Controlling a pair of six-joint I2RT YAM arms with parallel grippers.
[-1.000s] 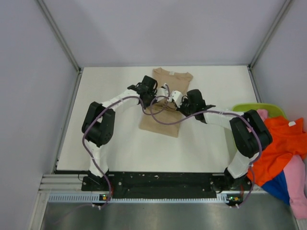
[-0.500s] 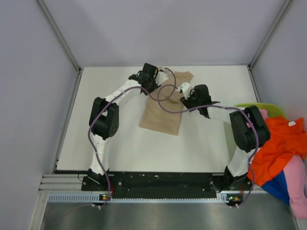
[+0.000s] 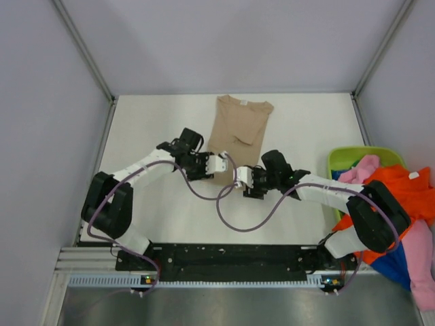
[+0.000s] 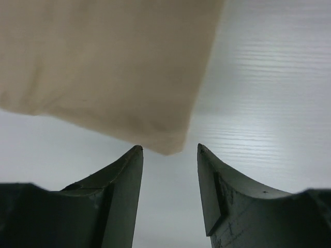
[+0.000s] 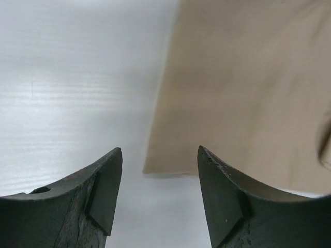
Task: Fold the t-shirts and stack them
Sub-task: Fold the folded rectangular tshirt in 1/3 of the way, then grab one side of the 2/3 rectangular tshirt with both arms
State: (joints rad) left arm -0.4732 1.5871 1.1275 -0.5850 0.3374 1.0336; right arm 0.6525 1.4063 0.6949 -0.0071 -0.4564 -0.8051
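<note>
A tan t-shirt (image 3: 239, 125) lies flat at the back middle of the table, collar away from me, folded into a long narrow strip. My left gripper (image 3: 223, 164) stands open at its near left corner. In the left wrist view that tan corner (image 4: 155, 103) ends just ahead of the open left gripper (image 4: 168, 150), with nothing between the fingers. My right gripper (image 3: 239, 179) is open at the near right side. The right wrist view shows the cloth corner (image 5: 232, 103) just beyond the empty right gripper (image 5: 160, 150). Orange (image 3: 394, 197), pink (image 3: 421, 251) and blue (image 3: 394, 268) t-shirts are heaped at the right.
A lime-green basket (image 3: 353, 153) sits at the table's right edge with the heap spilling over it and off the table. Grey walls close in the left, back and right. Purple cables loop between the two arms over the near hem.
Both grippers were shut on the tan shirt near its far half, then opened and let go. Both arms have drawn back toward me to the near hem; the shirt now lies flat.
</note>
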